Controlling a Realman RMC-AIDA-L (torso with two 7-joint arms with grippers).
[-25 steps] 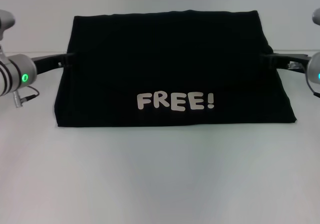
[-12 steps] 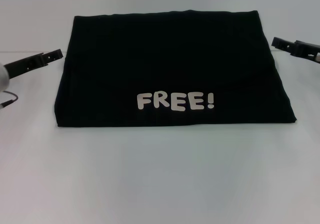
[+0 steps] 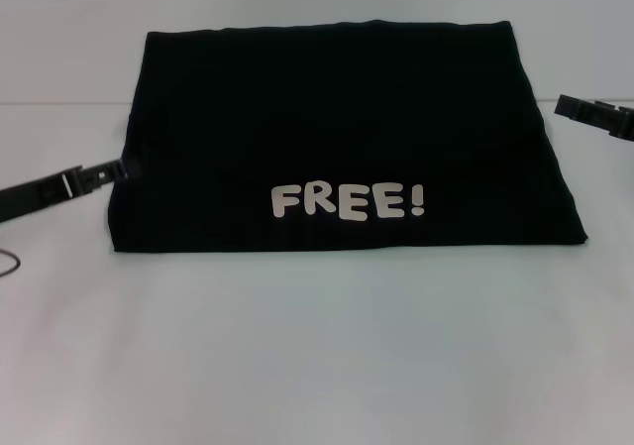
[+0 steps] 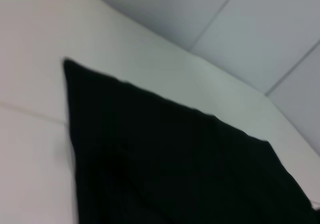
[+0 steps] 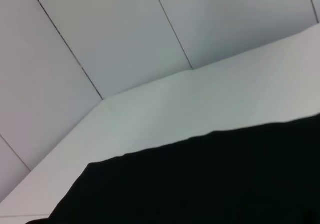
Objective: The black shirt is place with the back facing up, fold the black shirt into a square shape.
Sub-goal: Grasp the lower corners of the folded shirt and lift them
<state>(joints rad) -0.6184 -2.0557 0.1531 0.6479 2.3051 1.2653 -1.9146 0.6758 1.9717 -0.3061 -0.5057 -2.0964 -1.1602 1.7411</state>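
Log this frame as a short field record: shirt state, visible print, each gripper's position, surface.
shirt: the black shirt lies spread out in a wide, roughly trapezoid shape, flat on the table
print: white "FREE!" lettering faces up near the front edge
left gripper: left gripper at the shirt's left edge, low near the front corner; contact unclear
right gripper: right gripper off the shirt's right side, apart from the fabric
surface: white table
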